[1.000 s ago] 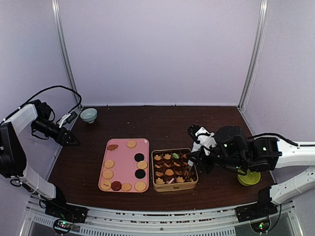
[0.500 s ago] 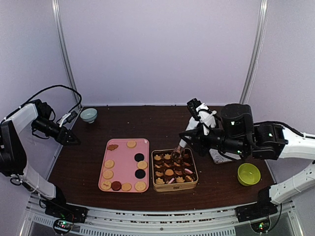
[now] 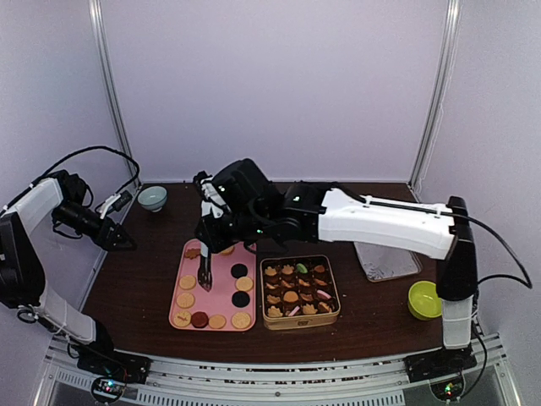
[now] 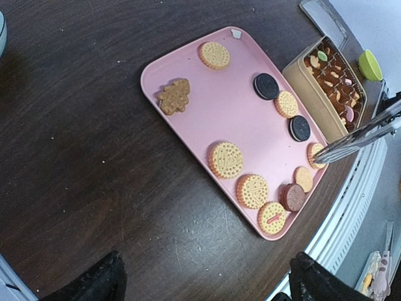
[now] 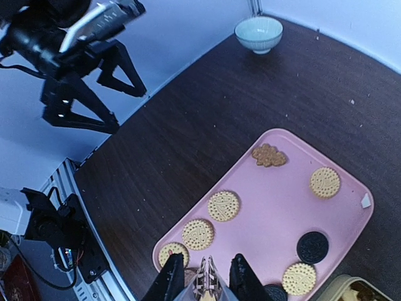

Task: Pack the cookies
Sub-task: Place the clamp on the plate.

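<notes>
Bare dark tabletop (image 3: 152,279) is lying open between the left fingers (image 4: 100,282) and the pink tray (image 4: 207,106). Beyond the tray, a tin (image 3: 299,321) is sitting just beside its edge. The right gripper (image 5: 205,266) is hovering over the tray on a long outstretched arm, fingers clenching metal tongs (image 4: 362,135), which the right wrist view is mostly cutting off. The cookies (image 4: 226,159) are lying on the tray beneath those fingers, with more in the tin. The left gripper (image 3: 127,241) is hanging released, well apart from the tray.
</notes>
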Action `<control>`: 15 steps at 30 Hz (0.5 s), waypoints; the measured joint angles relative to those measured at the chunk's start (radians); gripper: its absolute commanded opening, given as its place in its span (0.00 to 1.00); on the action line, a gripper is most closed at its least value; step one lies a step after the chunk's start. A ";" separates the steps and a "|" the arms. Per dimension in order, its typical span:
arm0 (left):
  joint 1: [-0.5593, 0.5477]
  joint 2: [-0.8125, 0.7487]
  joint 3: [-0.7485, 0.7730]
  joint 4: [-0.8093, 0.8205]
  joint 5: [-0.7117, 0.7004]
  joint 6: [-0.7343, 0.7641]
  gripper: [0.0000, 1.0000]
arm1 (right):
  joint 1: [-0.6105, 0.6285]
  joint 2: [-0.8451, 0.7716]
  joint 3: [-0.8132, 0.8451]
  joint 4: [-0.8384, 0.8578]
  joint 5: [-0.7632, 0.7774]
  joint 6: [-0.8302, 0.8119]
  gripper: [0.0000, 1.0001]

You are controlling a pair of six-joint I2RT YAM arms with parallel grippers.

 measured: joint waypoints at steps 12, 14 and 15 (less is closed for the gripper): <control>0.000 -0.010 -0.004 0.000 -0.007 0.008 0.93 | -0.127 0.246 0.123 -0.055 -0.093 0.299 0.29; 0.000 -0.012 -0.005 0.000 -0.007 0.008 0.93 | -0.145 0.251 0.123 -0.045 -0.093 0.342 0.33; 0.000 -0.013 -0.006 0.000 -0.007 0.008 0.93 | -0.150 0.255 0.123 -0.036 -0.094 0.363 0.34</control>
